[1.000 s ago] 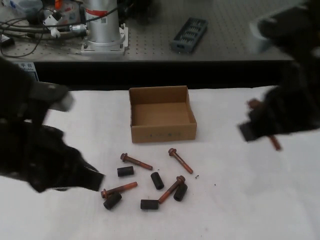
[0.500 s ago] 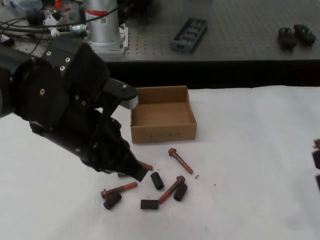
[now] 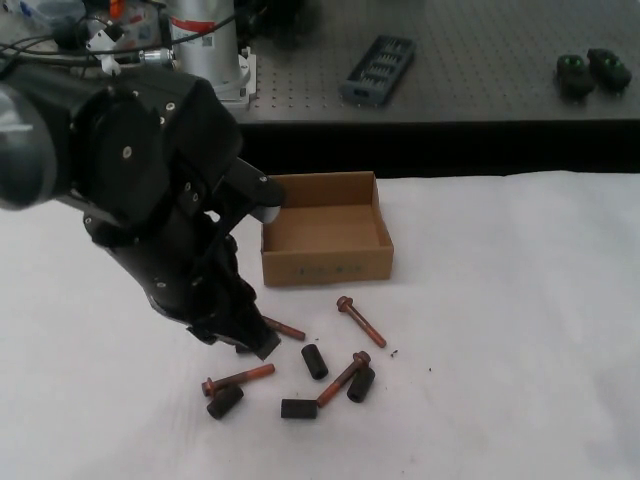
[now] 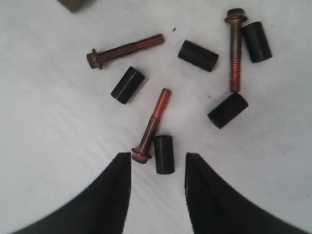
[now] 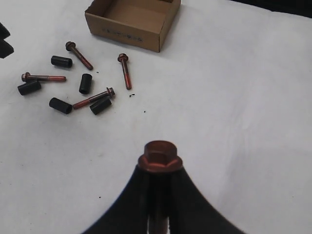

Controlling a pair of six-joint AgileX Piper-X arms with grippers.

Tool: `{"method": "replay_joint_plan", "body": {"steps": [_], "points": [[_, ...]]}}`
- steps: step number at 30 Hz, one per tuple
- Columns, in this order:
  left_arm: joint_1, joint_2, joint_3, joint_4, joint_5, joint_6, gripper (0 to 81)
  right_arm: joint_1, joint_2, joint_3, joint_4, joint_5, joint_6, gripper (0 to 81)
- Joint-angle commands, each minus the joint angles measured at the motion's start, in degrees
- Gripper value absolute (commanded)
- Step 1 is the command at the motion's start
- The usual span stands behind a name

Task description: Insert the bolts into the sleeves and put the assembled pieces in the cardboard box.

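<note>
Left gripper: fingers apart, above a sleeve at the near left of the parts.
Right gripper: pinching a bolt, right of the parts.
Box: far of the parts, bare floor.
Cloth: plain white rightward.

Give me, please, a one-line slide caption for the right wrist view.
Right hand shut on a bolt, with four loose bolts, five sleeves and the open cardboard box on the bench beyond.
</note>
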Motion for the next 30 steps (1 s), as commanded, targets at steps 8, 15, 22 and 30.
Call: {"method": "replay_joint_plan", "body": {"steps": [8, 15, 22, 30], "points": [[-0.3, 6.07, -2.09, 2.95, -2.89, -3.57, 17.0, -0.35, -0.35, -0.05, -0.66, 0.05, 0.11, 3.9], [-0.3, 10.12, -2.13, 2.9, -0.1, -5.45, 17.1, -0.35, -0.35, -0.05, -0.66, 0.05, 0.11, 3.9], [-0.3, 12.69, -2.13, 2.63, 0.15, -6.43, 20.9, -0.35, -0.35, -0.05, -0.66, 0.05, 0.11, 3.9], [-0.3, 15.03, -2.13, 1.66, 0.15, -6.61, 32.3, -0.35, -0.35, -0.05, -0.66, 0.05, 0.11, 3.9]]}}
